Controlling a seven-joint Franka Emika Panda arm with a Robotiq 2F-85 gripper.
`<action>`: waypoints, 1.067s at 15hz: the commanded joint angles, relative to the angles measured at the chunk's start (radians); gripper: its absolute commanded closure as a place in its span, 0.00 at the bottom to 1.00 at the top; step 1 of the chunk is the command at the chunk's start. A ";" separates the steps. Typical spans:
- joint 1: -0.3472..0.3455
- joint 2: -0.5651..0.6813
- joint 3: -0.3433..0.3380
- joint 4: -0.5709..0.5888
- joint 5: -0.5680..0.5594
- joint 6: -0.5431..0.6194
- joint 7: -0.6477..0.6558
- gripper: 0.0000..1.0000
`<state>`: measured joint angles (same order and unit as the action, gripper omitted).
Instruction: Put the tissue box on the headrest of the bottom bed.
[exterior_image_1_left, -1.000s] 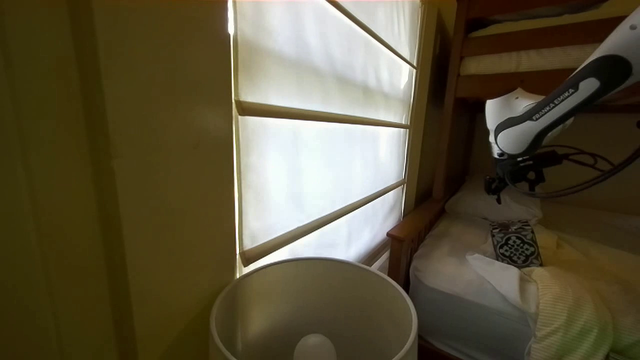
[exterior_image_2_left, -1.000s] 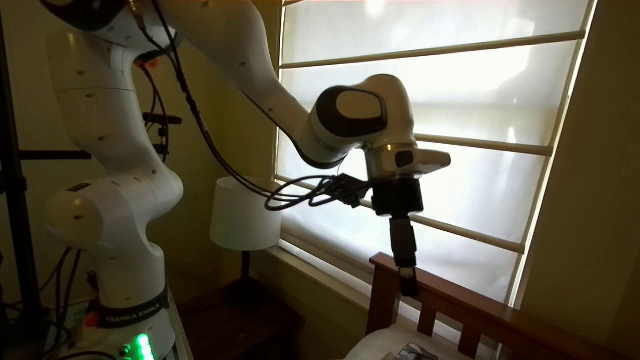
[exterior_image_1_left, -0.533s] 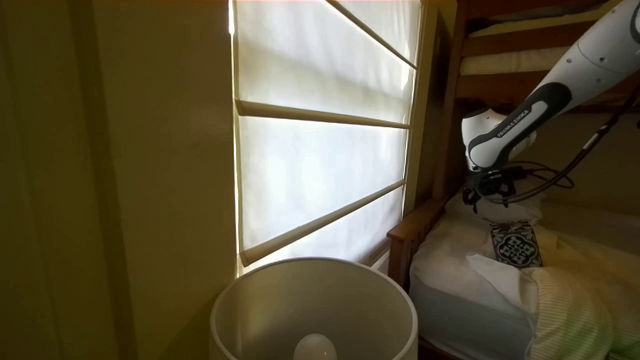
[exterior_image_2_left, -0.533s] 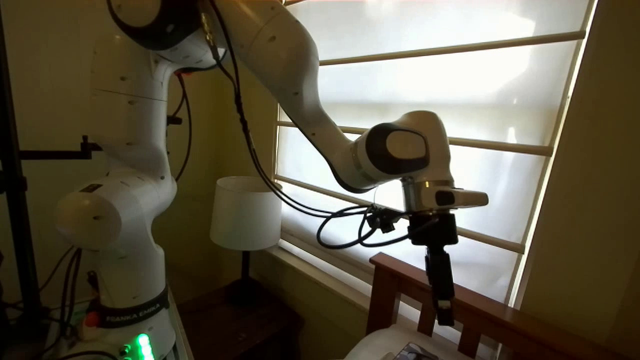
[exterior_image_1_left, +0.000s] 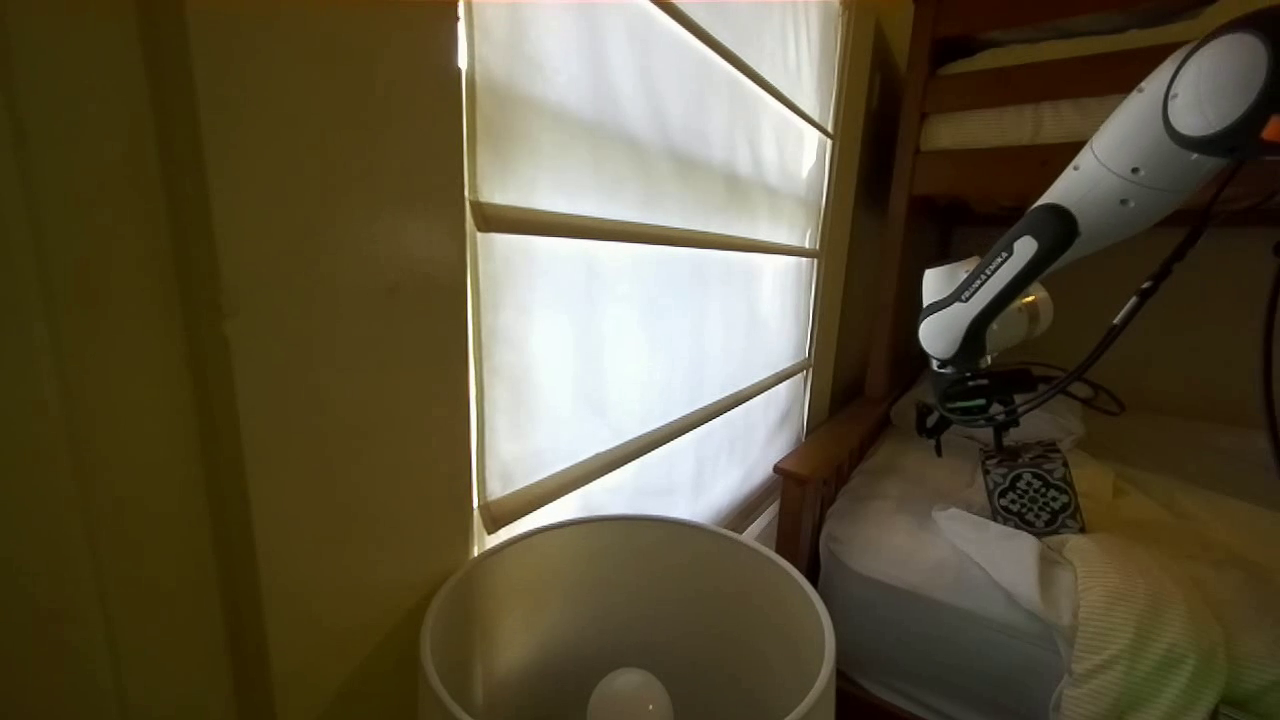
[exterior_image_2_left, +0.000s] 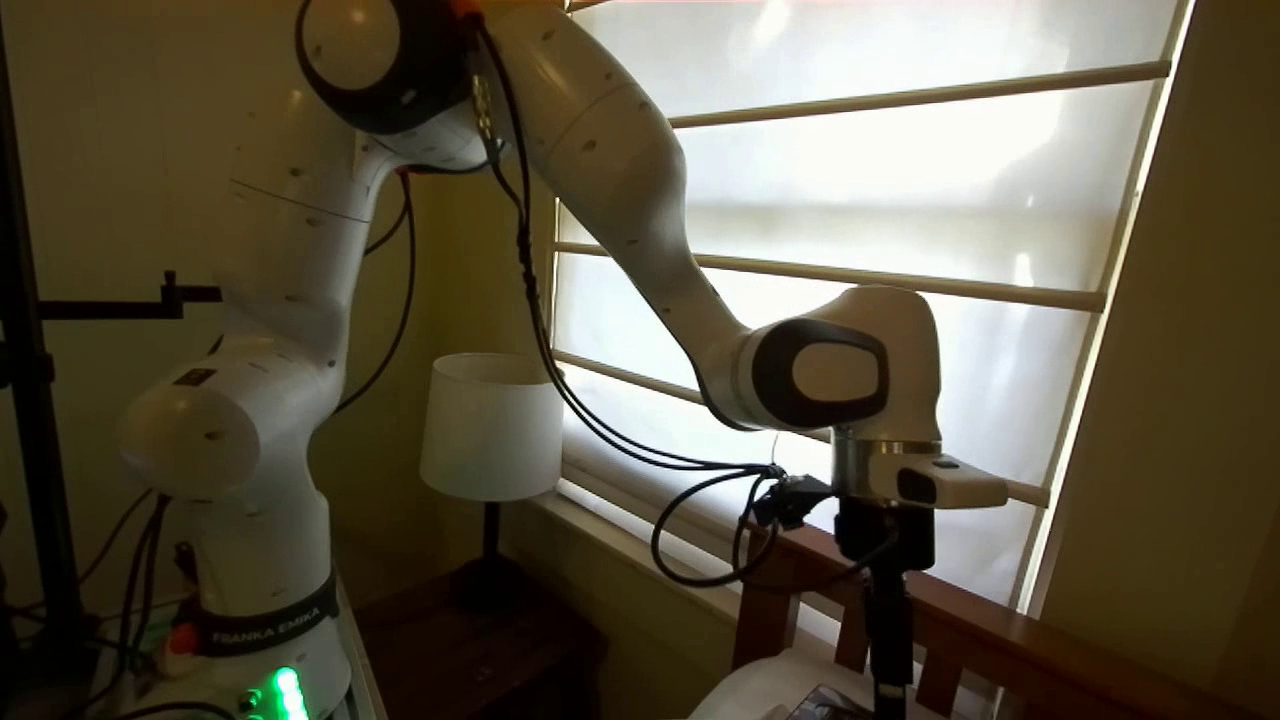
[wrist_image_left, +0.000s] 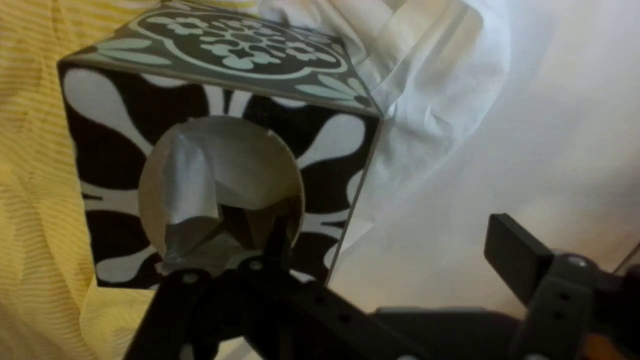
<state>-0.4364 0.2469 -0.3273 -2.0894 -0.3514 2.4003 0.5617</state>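
The tissue box (exterior_image_1_left: 1034, 492), dark and white patterned, sits on the bottom bed (exterior_image_1_left: 890, 530); a corner of the box (exterior_image_2_left: 828, 706) shows in an exterior view. In the wrist view the box (wrist_image_left: 215, 102) has a round opening with tissue inside. My gripper (exterior_image_1_left: 968, 446) is open and empty, just above and beside the box. In the wrist view the gripper (wrist_image_left: 392, 240) has one finger in front of the box's opening and the other over bare sheet. Its tips (exterior_image_2_left: 890, 705) reach the frame's bottom edge. The headrest (exterior_image_1_left: 838, 440) is a brown wooden board, also seen slatted (exterior_image_2_left: 1010, 630).
A white pillow (exterior_image_1_left: 1050, 420) lies behind the gripper. Rumpled yellowish bedding (exterior_image_1_left: 1140, 610) lies around the box. The upper bunk (exterior_image_1_left: 1040, 170) overhangs the bed. A lamp (exterior_image_2_left: 492, 430) stands by the window blind (exterior_image_2_left: 960, 200). Cables (exterior_image_2_left: 700, 560) loop from the wrist.
My gripper has come down toward the bed, moving left in an exterior view, and is now low beside the tissue box. The box has not moved.
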 joint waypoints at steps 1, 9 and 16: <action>0.032 0.060 -0.043 0.036 0.083 0.008 -0.051 0.00; 0.054 0.071 -0.090 0.025 0.130 0.000 -0.045 0.00; 0.105 -0.116 -0.126 -0.051 0.059 0.034 -0.015 0.00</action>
<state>-0.3626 0.2294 -0.4320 -2.0792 -0.2638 2.4353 0.5408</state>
